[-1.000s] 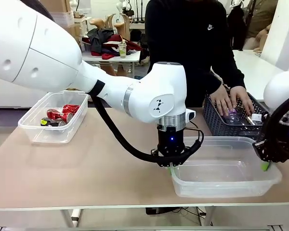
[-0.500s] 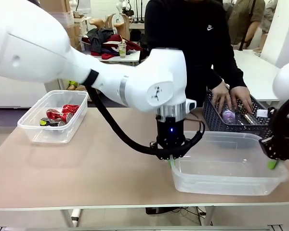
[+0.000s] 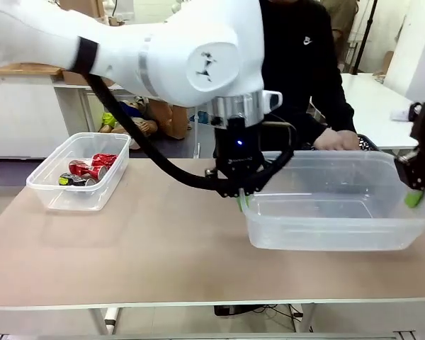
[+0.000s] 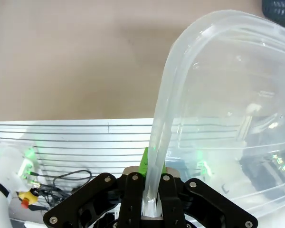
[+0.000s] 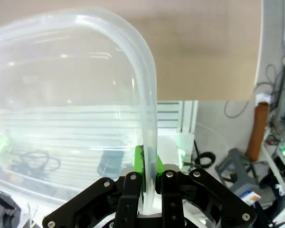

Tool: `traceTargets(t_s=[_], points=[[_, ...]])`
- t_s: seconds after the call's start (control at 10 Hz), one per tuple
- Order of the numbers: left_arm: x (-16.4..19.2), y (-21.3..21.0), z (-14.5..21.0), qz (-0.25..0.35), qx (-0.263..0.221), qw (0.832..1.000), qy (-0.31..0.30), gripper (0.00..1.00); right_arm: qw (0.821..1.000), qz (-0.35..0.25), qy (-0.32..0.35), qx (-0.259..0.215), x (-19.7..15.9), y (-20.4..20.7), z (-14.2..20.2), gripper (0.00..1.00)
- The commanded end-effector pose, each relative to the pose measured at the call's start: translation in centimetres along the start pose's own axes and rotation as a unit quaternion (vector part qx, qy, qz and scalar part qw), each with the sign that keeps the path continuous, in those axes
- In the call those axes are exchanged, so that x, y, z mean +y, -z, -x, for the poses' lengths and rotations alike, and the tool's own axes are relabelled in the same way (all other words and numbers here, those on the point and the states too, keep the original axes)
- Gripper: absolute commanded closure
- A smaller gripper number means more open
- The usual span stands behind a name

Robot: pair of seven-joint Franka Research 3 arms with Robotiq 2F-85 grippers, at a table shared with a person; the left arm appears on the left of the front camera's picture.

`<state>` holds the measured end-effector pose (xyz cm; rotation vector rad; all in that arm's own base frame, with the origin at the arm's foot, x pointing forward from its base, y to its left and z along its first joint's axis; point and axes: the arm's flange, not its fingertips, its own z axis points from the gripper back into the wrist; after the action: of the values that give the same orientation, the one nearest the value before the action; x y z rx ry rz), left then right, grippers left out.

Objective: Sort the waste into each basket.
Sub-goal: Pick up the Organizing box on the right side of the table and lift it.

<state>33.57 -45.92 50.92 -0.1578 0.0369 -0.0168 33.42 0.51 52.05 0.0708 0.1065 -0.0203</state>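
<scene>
The left tool [image 3: 242,200] and the right tool [image 3: 413,198] each pinch tight an opposite rolled rim of the clear, colourless rectangular plastic tub [image 3: 326,212] over the tan desk [image 3: 127,248].

left arm [image 3: 163,49]: white | cable [image 3: 138,142]: black | tool [image 3: 242,198]: black, green pads [image 4: 143,164]

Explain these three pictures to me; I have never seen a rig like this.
Two white robot arms work at a table, with a person standing across it. The wide picture is from a fixed camera between the arms; the other two come from cameras on each wrist, looking along the fingers. The left end effector and the right end effector are each shut on the rim of an empty clear tub, one at each end. A second tub on the table holds crushed red cans.
</scene>
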Motion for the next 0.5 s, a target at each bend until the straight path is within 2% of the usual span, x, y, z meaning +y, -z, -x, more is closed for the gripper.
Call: traceTargets(t_s=[0.0,0.4], points=[[-0.65,1.18,-0.01,-0.002,0.008,1.000,0.005,1.00,1.000,0.009,0.002,0.010,-0.54,1.21,0.43,1.00],[-0.65,1.18,-0.01,-0.002,0.008,1.000,0.005,1.00,1.000,0.009,0.002,0.010,-0.54,1.21,0.43,1.00]])
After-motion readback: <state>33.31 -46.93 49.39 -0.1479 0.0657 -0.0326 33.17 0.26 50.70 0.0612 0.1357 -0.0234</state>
